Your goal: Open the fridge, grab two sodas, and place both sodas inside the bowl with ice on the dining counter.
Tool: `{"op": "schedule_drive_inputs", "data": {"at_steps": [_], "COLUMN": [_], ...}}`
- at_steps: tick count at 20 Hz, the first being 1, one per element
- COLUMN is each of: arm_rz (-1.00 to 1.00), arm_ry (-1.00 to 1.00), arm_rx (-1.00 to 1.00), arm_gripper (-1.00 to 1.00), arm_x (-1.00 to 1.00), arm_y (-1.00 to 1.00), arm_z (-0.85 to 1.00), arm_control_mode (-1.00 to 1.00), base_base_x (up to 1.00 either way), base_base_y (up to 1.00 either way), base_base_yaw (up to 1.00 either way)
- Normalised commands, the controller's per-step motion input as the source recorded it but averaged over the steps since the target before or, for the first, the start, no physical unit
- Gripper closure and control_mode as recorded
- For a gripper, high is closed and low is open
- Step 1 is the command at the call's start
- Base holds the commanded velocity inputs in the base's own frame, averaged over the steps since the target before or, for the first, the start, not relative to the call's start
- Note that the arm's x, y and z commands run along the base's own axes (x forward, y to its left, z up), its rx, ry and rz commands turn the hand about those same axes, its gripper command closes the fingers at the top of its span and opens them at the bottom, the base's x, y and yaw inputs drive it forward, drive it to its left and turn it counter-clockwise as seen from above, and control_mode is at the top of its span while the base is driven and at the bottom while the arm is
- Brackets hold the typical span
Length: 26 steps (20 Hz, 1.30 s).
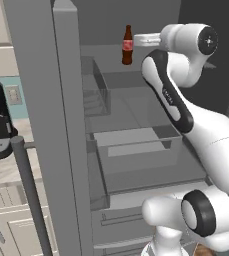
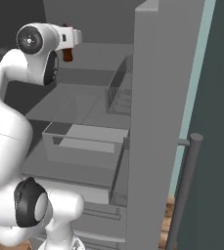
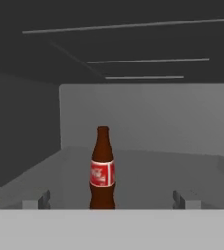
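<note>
Glossy white, rounded arm [image 1: 206, 130] segments with dark grey joint rings and round end caps. Dark stripe with small pale lettering along one link.

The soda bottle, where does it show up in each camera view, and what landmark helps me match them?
Left base view: soda bottle at top centre, upright on a fridge shelf.
Right base view: top left, mostly hidden behind the arm's wrist.
Hand view: lower centre, upright.
Shared landmark: the grey shelf it stands on.

Soda bottle [image 2: 68, 52] largely hidden behind the arm's wrist; its base [image 3: 102, 202] cut off in the hand view.
</note>
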Motion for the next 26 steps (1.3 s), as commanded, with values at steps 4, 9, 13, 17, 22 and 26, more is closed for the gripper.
{"op": "schedule_drive_inputs", "data": {"at_steps": [4, 9, 13, 17, 22, 26], "arm_rz": [0.01, 0.02, 0.02, 0.01, 0.0, 0.0], "arm_ry": [0.0, 0.0, 0.0, 0.0, 0.0, 0.0], "arm_rx": [0.0, 0.0, 0.01, 0.06, 0.07, 0.05], "arm_gripper": [-1.0, -1.0, -1.0, -1.0, -1.0, -1.0], "arm_x": [0.26, 0.16, 0.2, 0.32, 0.37, 0.31], "arm_y": [0.08, 0.2, 0.15, 0.02, 0.0, 0.0], "arm_z": [-0.15, -0.22, -0.13, -0.01, 0.0, 0.0], "arm_control_mode": [-1.0, -1.0, -1.0, -1.0, -1.0, -1.0], "base_base_x": [0.0, 0.0, 0.0, 0.0, 0.0, 0.0], "base_base_y": [0.0, 0.0, 0.0, 0.0, 0.0, 0.0], "base_base_yaw": [0.0, 0.0, 0.0, 0.0, 0.0, 0.0]}}
